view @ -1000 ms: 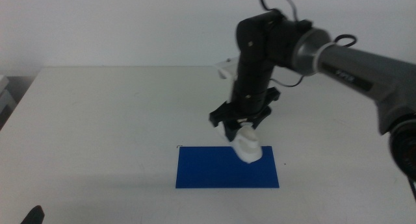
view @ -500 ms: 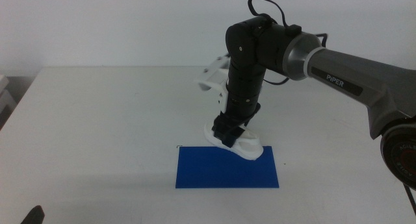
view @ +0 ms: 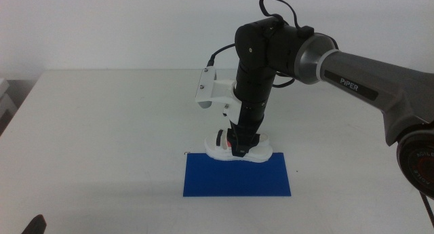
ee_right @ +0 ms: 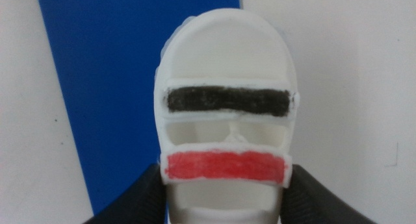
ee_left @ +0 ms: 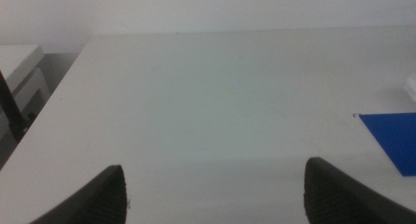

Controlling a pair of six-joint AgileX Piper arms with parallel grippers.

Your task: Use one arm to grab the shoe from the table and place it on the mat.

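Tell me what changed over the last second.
The right gripper, shut on the shoe, turned it to line up with the mat's far edge, shifting slightly left. The mat, table and waiting left gripper stayed put.

A lab-like test bench: a bare off-white worktop (view: pixel 102 139) against a plain white wall (view: pixel 122 24), with a PiPER-lettered arm (view: pixel 352 74).

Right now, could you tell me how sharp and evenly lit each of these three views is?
Middle view: even light, the shoe slightly soft at the mat edge. Left wrist view: hazy, left gripper fingers blurred dark shapes. Right wrist view: shoe straps fairly sharp, right gripper fingers out of focus.
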